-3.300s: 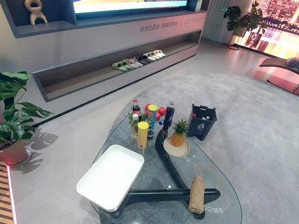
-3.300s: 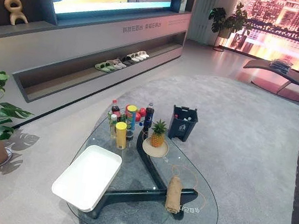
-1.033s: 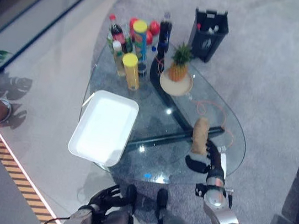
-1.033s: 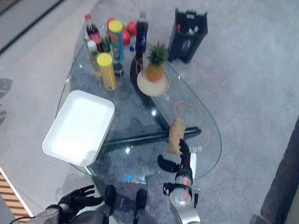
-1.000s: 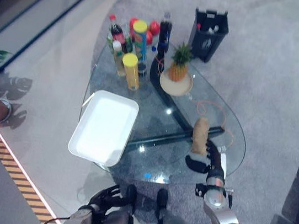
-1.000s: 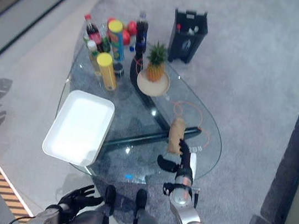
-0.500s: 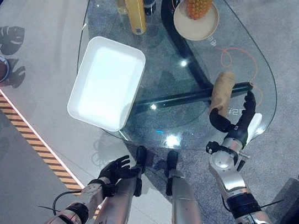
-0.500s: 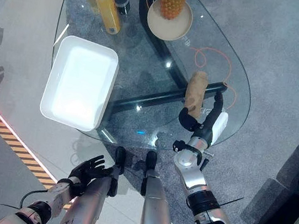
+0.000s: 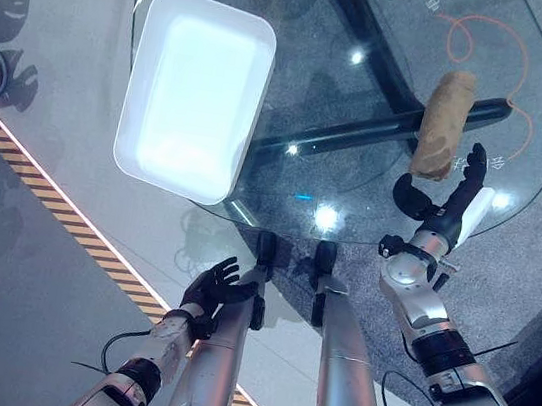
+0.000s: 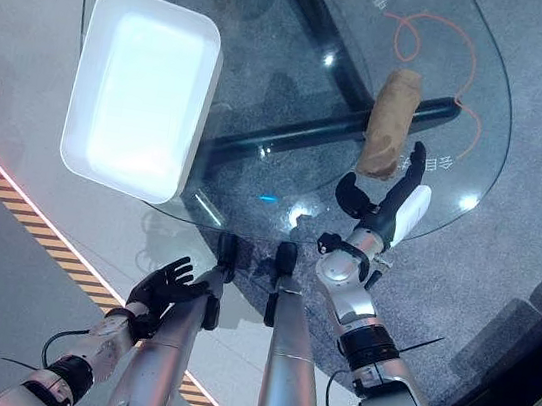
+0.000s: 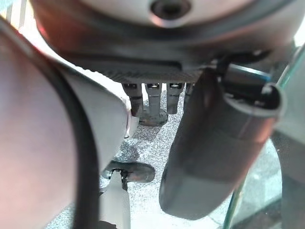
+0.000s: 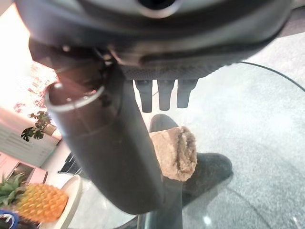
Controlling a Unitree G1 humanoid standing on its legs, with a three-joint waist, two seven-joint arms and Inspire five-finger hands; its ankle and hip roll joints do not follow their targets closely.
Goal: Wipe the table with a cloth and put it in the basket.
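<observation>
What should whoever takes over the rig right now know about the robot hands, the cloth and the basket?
Right robot hand: open, just short of the near end of the rolled cloth, not gripping it.
Left robot hand: open, idle, low beside the table's near edge.
Cloth lies rolled on the glass table, over its dark base.
White basket sits at the table's left side, nothing in it.
Done: reach only. Left: grasp, wipe, drop cloth in basket.

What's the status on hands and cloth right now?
Right hand open, just short of the rolled cloth, no grasp. Left hand open, low beside the table. White basket waiting on table's left. Nothing between hand and cloth.
</observation>
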